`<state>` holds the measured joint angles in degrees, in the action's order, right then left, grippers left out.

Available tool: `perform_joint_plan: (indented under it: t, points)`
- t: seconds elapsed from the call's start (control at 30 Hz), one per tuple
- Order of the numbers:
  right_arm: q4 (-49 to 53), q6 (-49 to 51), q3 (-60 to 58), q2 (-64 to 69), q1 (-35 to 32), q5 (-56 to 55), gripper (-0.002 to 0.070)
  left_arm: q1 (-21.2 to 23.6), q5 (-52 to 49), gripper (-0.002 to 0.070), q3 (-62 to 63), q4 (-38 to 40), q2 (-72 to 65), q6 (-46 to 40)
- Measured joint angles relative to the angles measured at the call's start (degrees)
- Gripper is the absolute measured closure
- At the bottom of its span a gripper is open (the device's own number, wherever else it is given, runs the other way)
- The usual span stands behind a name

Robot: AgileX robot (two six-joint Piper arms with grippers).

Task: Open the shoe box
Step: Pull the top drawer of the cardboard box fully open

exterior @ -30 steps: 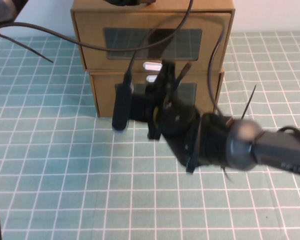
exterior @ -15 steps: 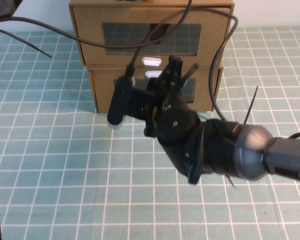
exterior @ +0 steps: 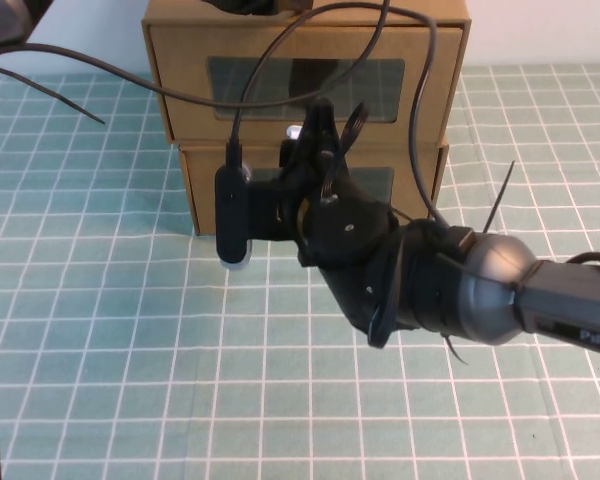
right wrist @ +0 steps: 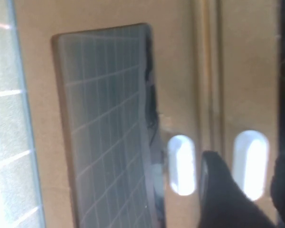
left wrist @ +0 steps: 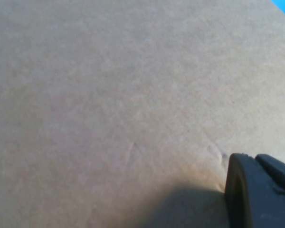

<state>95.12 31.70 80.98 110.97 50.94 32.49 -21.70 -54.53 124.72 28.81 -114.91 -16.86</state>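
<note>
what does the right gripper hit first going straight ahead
The right gripper would likely meet the shoe boxes front-on by the white finger holes; depth unclear. Left gripper is above the top box.

Your right arm (exterior: pixel 540 305) enters from the right edge of the high view and reaches toward upper centre. Its wrist is rolled so the wrist camera (exterior: pixel 230 215) sticks out to the left. The right gripper (exterior: pixel 332 125) sits just above centre frame, its fingers (right wrist: pixel 218 190) parted with a gap between them. Your left gripper (left wrist: pixel 259 192) shows only as a black edge at lower right of its wrist view.
</note>
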Motion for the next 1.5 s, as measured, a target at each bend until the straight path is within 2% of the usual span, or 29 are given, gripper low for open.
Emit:
perform_joint_plan:
  t: [0.3,0.53,0.67,1.0,1.37,1.5]
  points:
    - [0.0,-0.2,4.4,4.9,-0.4,4.2,0.0443,0.0,-0.5,0.0678,0.0,0.1,0.0,-1.1]
    - [0.0,0.7,5.1,5.4,-0.5,4.8,0.0345,0.0,-0.7,0.0679,0.1,0.1,0.0,-2.1]
    - [0.0,1.0,5.1,5.4,-0.5,6.4,0.0324,0.0,-0.7,0.0679,0.1,0.1,0.0,-2.3]
    - [-0.1,1.3,5.1,5.4,-0.5,7.3,0.0321,0.0,-0.7,0.0679,0.1,0.1,0.0,-2.4]
    - [-0.2,1.4,7.4,6.3,-3.9,1.1,0.0321,0.0,-0.7,0.0679,0.1,0.1,0.0,-2.4]
    - [-0.2,1.4,8.3,6.7,-4.0,0.8,0.037,0.0,-0.6,0.0678,0.1,0.2,0.0,-2.5]
